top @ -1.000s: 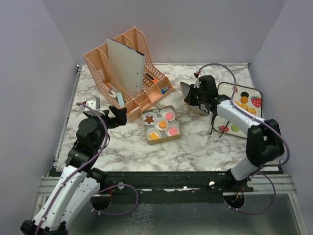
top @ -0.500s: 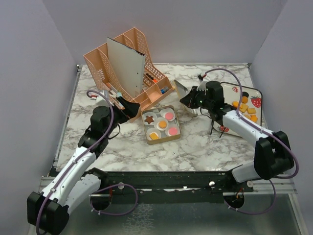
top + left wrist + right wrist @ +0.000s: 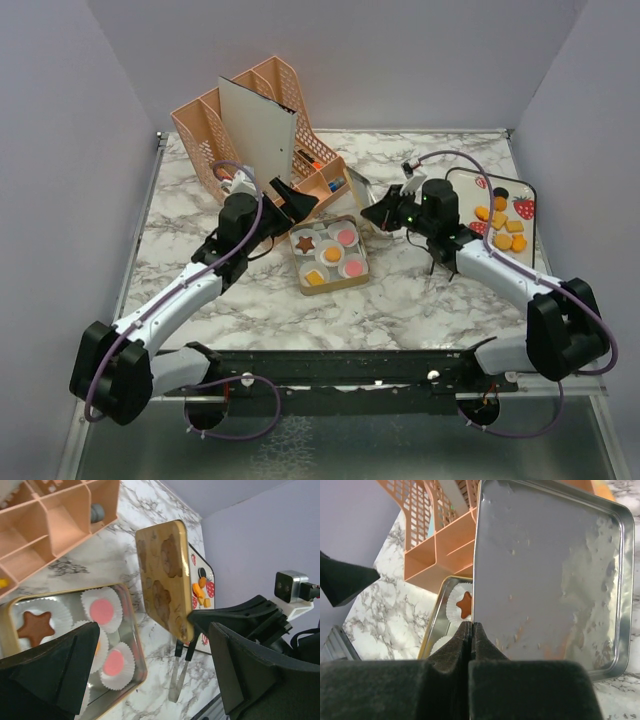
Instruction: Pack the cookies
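The right gripper (image 3: 380, 212) is clamped on the lower edge of a tin lid (image 3: 162, 577) and holds it on edge above the counter (image 3: 400, 300), just right of the open tin (image 3: 303, 266). In the right wrist view the fingers (image 3: 455, 650) are pressed together against the lid's plain silver inner face, while the left wrist view shows its outer face, gold-rimmed with a brown biscuit print. The left gripper (image 3: 297, 200) hangs with its jaws spread wide and nothing between them, over the tin's far left corner and close to the front of the peach organizer (image 3: 250, 130). Some of the cookies (image 3: 332, 254) sit in the tin, each in a white paper cup (image 3: 319, 258): a brown star (image 3: 304, 243) at the far left, two pink rounds (image 3: 346, 237), and orange ones in the middle and at the near left. The rest lie well apart from the tin on the strawberry-printed tray (image 3: 478, 262) at the right side of the counter, where a cluster of orange-yellow squares (image 3: 500, 217) and one dark round (image 3: 500, 193) rest loose on its surface, behind the right arm. The lid stands between the two grippers, and the left one does not touch it.
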Robot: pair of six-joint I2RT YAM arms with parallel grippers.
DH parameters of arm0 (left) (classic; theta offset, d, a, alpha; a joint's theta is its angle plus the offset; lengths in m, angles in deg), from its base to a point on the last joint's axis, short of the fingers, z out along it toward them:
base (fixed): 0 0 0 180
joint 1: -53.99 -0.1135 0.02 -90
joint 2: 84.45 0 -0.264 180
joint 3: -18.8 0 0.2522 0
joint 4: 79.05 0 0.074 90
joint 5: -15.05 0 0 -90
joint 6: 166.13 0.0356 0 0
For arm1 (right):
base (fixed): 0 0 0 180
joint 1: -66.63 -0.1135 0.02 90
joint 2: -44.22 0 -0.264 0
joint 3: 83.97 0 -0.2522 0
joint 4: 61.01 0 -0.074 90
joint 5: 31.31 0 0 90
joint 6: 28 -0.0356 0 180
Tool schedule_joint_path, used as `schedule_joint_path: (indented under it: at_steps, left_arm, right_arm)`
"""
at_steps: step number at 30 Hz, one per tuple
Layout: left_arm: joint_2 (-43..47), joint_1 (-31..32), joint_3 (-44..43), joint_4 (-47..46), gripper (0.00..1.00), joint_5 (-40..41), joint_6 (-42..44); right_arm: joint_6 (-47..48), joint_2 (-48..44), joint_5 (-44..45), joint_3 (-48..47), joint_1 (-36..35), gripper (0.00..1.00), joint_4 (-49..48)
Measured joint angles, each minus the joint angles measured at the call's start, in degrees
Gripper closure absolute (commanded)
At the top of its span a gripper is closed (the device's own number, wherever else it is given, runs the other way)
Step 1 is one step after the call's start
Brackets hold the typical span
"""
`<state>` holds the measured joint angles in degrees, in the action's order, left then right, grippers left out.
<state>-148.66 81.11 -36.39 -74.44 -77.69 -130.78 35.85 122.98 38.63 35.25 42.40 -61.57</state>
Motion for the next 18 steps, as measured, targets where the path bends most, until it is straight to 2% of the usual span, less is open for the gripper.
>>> schedule_joint_path:
  at_steps: [8, 18]
  left_arm:
    - [-8.9, 4.1, -5.9, -3.0, 0.06, 1.2, -0.2]
    - [-18.9, 5.6, -13.0, -4.1, 0.16, 2.3, 0.6]
  right_arm:
    - [1.2, -1.0, 0.0, 2.8, -3.2, 1.00, -2.5]
    - [5.3, -1.2, 1.4, 3.1, -6.9, 1.00, -4.5]
